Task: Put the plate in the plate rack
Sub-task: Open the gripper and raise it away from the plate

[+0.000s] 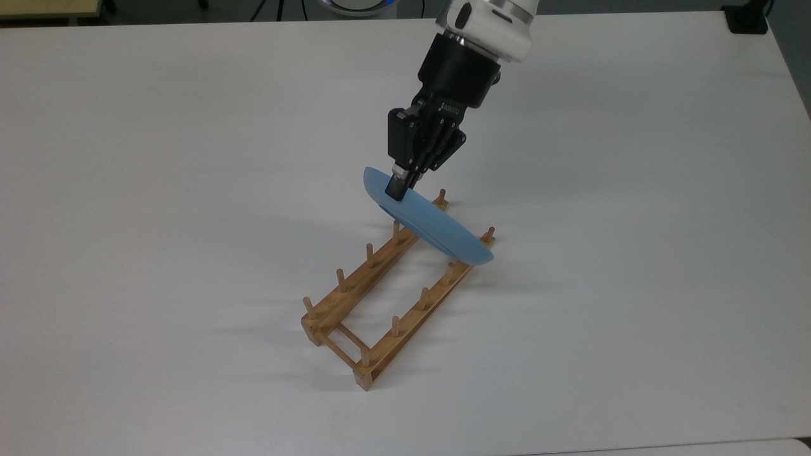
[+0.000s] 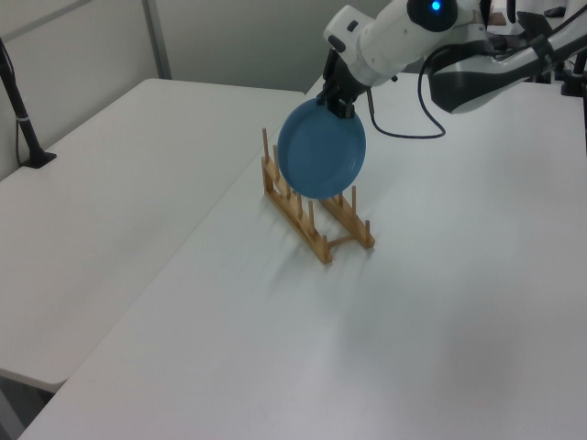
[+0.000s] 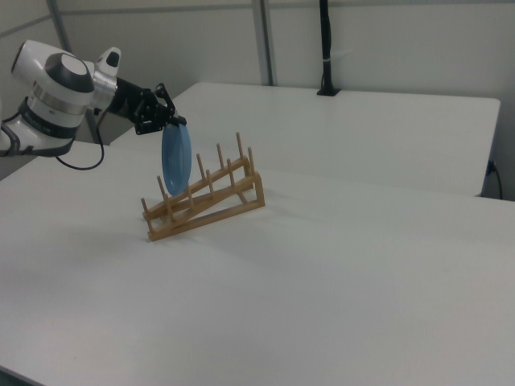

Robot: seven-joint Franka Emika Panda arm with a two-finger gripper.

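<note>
I have the round light-blue plate (image 1: 431,223) pinched by its upper rim in the black two-finger gripper (image 1: 398,187), fingers pressed on either side of the rim. The plate hangs on edge, tilted, above the far end of the light-brown wooden plate rack (image 1: 386,292), the end nearest the arm. In the top view its lower edge sits between the rack's last pairs of pegs; I cannot tell whether it touches the rails yet.

Progress, as I judge it: pick-up and transport are done, and the plate is aligned across the rack. Left to do: lower it into a slot between pegs, let it lean on them, release, and withdraw.

Materials and shapes:
- Plate (image 2: 321,149): smooth, plain, shallow dish with a low raised rim, matte blue. It looks rigid and likely slippery in a rim pinch.
- Rack (image 3: 205,201): two long parallel rails joined by thin crossbars, each carrying short round upright pegs. Bare wood.
- White table (image 1: 158,190) under the rack: flat, uniform, matte.
</note>
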